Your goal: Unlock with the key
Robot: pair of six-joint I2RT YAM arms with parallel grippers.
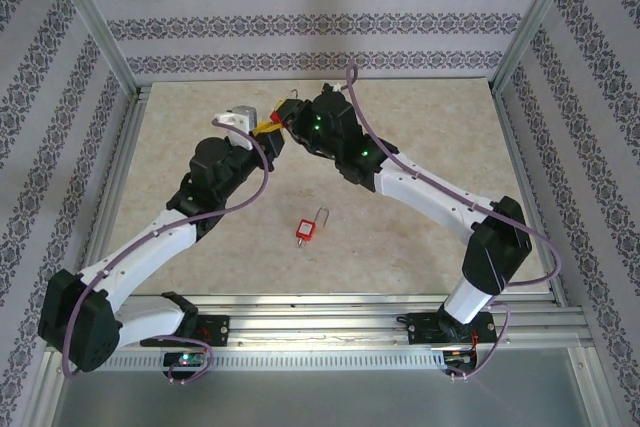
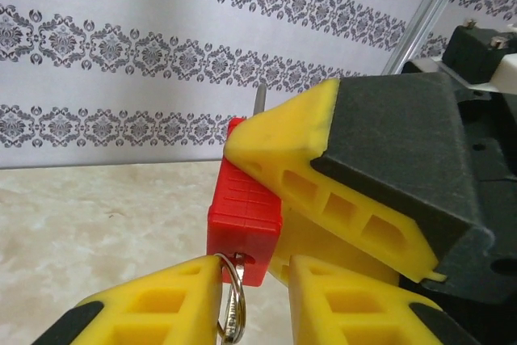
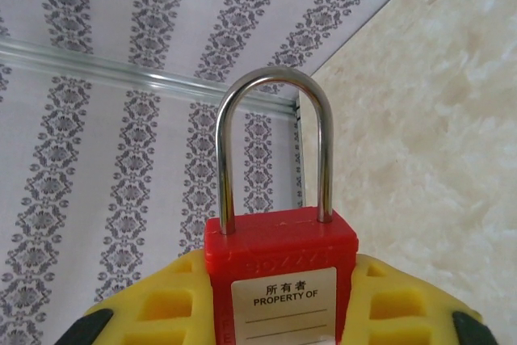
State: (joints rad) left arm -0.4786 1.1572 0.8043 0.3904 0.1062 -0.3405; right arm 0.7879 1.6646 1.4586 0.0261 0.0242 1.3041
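The left gripper (image 2: pixel 254 288) has its fingers slightly apart about the key ring (image 2: pixel 231 296) under the padlock (image 2: pixel 242 216); whether they grip it I cannot tell. Rigid, slick and probably light, the padlock hangs above the table's (image 1: pixel 400 247) far middle. The right gripper (image 3: pixel 279 313) is clamped across its flat red body, which looks the surest hold.

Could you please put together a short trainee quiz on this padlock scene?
1. True or false: the held red padlock, in the right gripper, has both shackle legs seated in its body.
2. Where does the spare red padlock lie? A) on the table between the arms; B) in a drawer; C) on a hook.
3. Fill in: in the left wrist view, a key ring hangs at the held padlock's ___ end.
Key: 1 true; 2 A; 3 lower.
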